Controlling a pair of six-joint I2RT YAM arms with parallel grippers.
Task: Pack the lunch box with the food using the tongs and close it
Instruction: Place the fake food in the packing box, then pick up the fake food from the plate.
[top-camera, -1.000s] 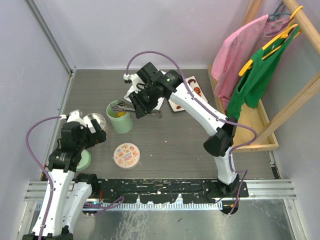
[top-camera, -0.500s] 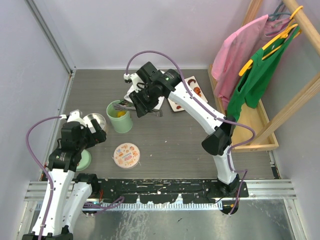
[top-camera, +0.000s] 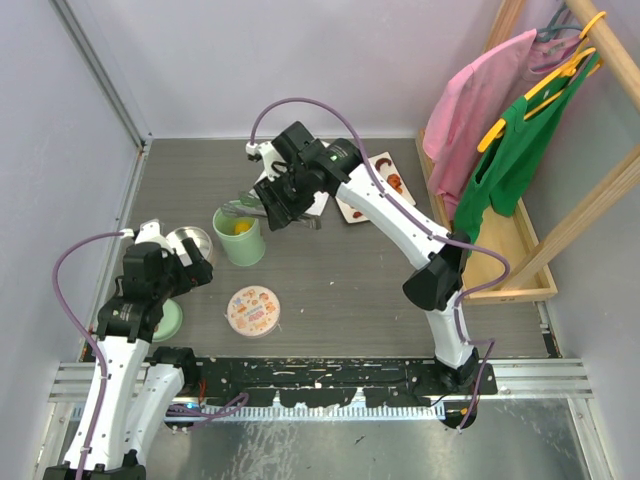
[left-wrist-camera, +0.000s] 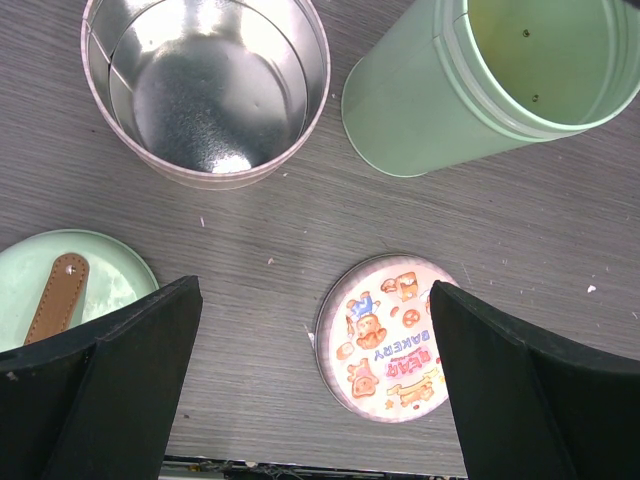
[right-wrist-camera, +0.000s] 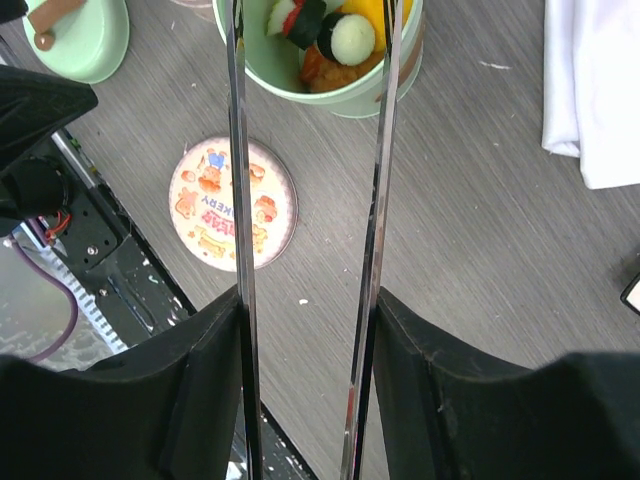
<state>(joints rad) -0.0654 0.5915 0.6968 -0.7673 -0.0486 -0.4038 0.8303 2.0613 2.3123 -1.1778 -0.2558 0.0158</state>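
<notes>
The lunch box (top-camera: 240, 238) is a mint-green cup standing upright on the table. Inside it (right-wrist-camera: 345, 92) lie pieces of food (right-wrist-camera: 330, 38): yellow, white, dark and orange-brown. My right gripper (right-wrist-camera: 305, 380) is part open, holding the tongs (right-wrist-camera: 237, 150), one finger pressing on each slim metal arm. The tongs (top-camera: 243, 210) point at the cup, their arms spread about as wide as its mouth and their tips out of view. My left gripper (left-wrist-camera: 315, 390) hangs open above the table, with nothing between its fingers. The mint-green lid (left-wrist-camera: 60, 290) with its brown knob lies at the near left.
An empty round metal tin (left-wrist-camera: 205, 90) stands left of the cup. A round lid with a bakery print (left-wrist-camera: 390, 335) lies flat below my left gripper. A white cloth (right-wrist-camera: 595, 90) and a flat tray (top-camera: 372, 188) lie behind the cup. A wooden rack (top-camera: 520, 160) of clothes stands right.
The arms of the tongs have spread wider in my right gripper. The right arm has shifted slightly back and left over the cup. The left arm has not moved.
</notes>
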